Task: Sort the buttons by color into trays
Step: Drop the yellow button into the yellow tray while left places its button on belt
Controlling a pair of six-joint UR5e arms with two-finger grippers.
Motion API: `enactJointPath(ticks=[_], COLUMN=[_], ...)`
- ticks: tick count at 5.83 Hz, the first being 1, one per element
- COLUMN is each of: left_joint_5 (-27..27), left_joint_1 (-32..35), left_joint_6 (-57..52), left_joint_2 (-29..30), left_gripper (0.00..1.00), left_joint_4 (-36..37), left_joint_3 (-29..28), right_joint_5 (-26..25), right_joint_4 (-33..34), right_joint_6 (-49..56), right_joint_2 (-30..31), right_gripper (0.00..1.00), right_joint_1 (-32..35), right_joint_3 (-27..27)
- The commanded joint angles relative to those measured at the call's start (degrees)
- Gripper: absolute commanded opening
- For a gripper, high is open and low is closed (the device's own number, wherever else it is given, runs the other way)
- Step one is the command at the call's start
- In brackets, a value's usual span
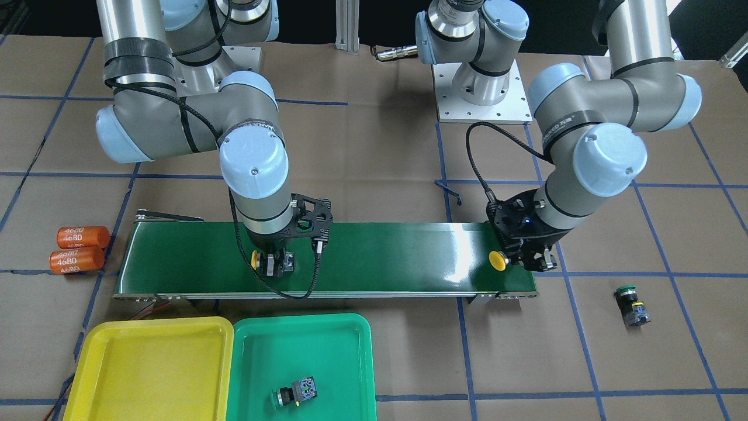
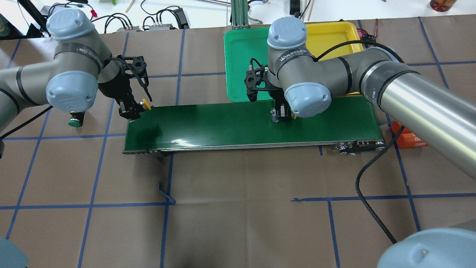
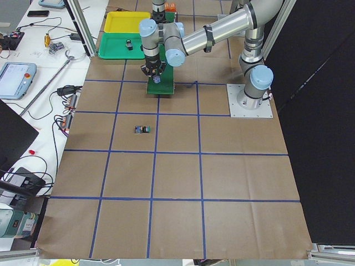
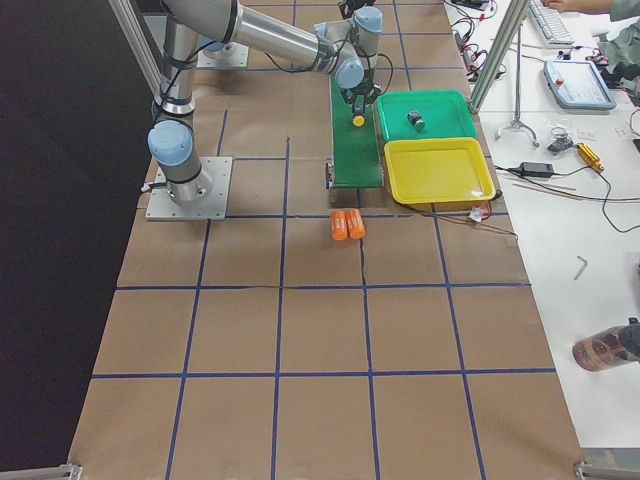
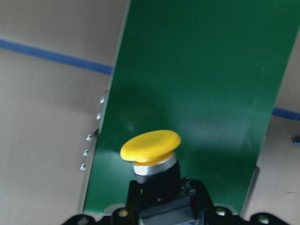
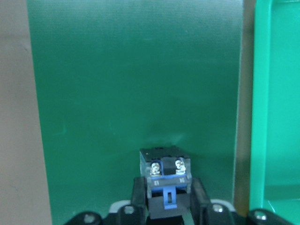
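My left gripper [image 1: 529,261] is shut on a yellow button [image 1: 498,260] and holds it at the end of the dark-green conveyor belt [image 1: 380,257]. The left wrist view shows its yellow cap [image 5: 151,145] just above the belt. My right gripper [image 1: 276,264] is shut on a second yellow button [image 1: 256,258] over the belt's middle. The right wrist view shows its grey body [image 6: 165,168] between the fingers. One green button [image 1: 298,390] lies in the green tray [image 1: 350,345]. Another green button [image 1: 631,304] lies on the table beyond the belt's end. The yellow tray [image 1: 152,362] holds nothing.
Two orange cylinders [image 1: 80,248] marked 4680 lie on the table past the belt's other end. The two trays stand side by side along the belt's far edge. Brown paper with blue tape lines covers the table [image 2: 241,208].
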State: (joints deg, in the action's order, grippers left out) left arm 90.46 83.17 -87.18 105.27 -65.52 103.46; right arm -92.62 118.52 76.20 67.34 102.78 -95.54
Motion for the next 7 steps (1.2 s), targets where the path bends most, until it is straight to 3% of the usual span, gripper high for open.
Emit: enactJointPath(ticks=[1,2,3,4,5,6,7], left_joint_5=[0.50,0.24,-0.11,0.06,0.33,-0.63,-3.07], left_joint_1=[3.74,4.02,3.33,2.97,0.18,-7.07,-12.36], left_joint_6=[-10.35,-9.86,-9.16,-4.71,-1.01,1.55,4.97], left_joint_2=[-0.24,-0.51,-0.07,0.02,-0.68,-0.68,-0.68], left_gripper=[0.04,0.60,0.97,0.98,0.98,0.98,0.98], left_joint_4=[4.05,4.43,4.08,4.08,3.91,3.90,4.08], left_joint_3=[4.37,4.39,4.39,4.04,3.16,3.16,2.63], right_joint_5=[-1.42,-1.34,-1.25,-0.55,-0.37,-0.11,1.81], right_joint_4=[-0.48,0.12,2.04,5.28,8.27,10.65,10.50], right_joint_6=[1.48,6.98,14.95,22.16,23.02,22.85,22.50], right_joint_2=[3.21,3.06,0.88,-3.23,-6.75,-10.01,-9.95], right_gripper=[0.15,0.15,0.15,0.16,0.16,0.41,0.99], right_joint_1=[-2.05,-4.75,-8.70,-12.74,-15.04,-16.81,-17.17], right_joint_3=[2.36,4.72,8.05,11.31,12.12,11.78,11.69])
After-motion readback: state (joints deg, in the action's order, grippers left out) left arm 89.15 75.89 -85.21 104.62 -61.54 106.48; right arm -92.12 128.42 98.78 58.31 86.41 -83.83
